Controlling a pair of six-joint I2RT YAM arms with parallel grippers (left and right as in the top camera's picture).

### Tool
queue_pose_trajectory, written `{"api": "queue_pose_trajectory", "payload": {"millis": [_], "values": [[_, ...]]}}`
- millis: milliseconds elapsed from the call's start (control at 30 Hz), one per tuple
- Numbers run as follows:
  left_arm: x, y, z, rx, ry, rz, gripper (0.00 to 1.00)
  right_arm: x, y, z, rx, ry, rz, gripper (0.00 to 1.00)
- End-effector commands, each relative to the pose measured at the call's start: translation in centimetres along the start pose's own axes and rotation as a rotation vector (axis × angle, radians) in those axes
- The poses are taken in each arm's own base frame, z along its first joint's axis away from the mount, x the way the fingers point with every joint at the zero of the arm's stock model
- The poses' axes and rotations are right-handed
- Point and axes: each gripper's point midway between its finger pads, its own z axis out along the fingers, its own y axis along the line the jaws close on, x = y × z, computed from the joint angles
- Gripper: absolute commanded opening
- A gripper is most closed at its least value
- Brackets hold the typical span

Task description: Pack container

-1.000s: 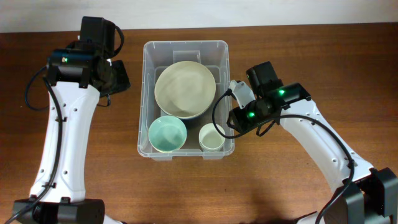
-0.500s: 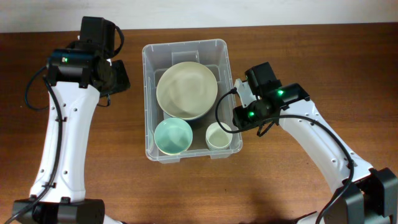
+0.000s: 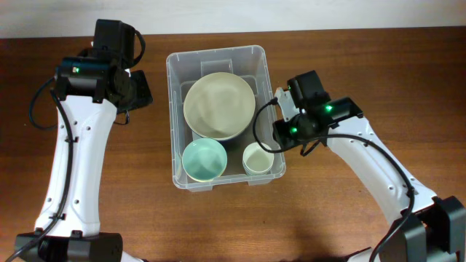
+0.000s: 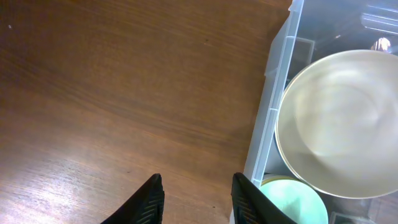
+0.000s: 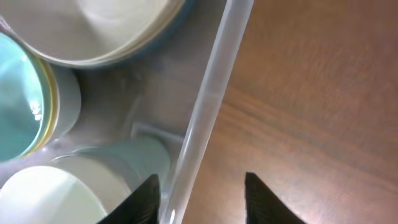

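Standing open-side up, container [image 3: 173, 116], long axis far-to-near, slightly skewed

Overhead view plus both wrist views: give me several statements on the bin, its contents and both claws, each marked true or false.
1. The clear rectangular plastic bin holds three vessels. True.
2. The large cream round bowl lies on the table outside the bin. False: it sits inside the bin.
3. The mint-green bowl sits beside the small white cup in the bin. True.
4. The left claw grips the mint-green bowl. False: it is open and empty over the bare wooden table, left of the bin.
5. The bin's right rim runs between the fingers of the right claw. True; the fingers are spread, not closed on it.
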Motion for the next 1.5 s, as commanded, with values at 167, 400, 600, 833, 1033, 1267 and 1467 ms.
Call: {"api": "queue_pose_trajectory", "payload": {"millis": [167,400,600,833,1033,1267,1467], "values": [[-0.3,0.1,-0.6,0.007,-0.018,-0.016,0.37,-8.0,-0.7,-2.3,0.077,-0.297,-0.085,0.48],[-0.3,0.1,-0.6,0.007,-0.018,-0.016,0.37,-15.3,-1.4,-4.3,0.161,-0.598,-0.178,0.59],[-0.3,0.1,-0.6,0.006,-0.017,-0.016,0.37,-16.2,-3.9,0.7,0.237,-0.568,-0.149,0.70],[-0.2,0.1,-0.6,0.006,-0.015,-0.016,0.37,-16.2,-7.6,3.0,0.287,-0.553,-0.094,0.70],[-0.2,0.1,-0.5,0.005,-0.014,-0.016,0.37,-14.9,-9.8,4.1,0.303,-0.499,-0.053,0.70],[-0.2,0.1,-0.5,0.005,-0.014,-0.016,0.37,-14.9,-9.7,4.2,0.299,-0.497,-0.055,0.70],[-0.2,0.2,-0.6,0.005,-0.015,-0.016,0.38,-15.7,-7.1,0.3,0.267,-0.556,-0.088,0.82]]}}
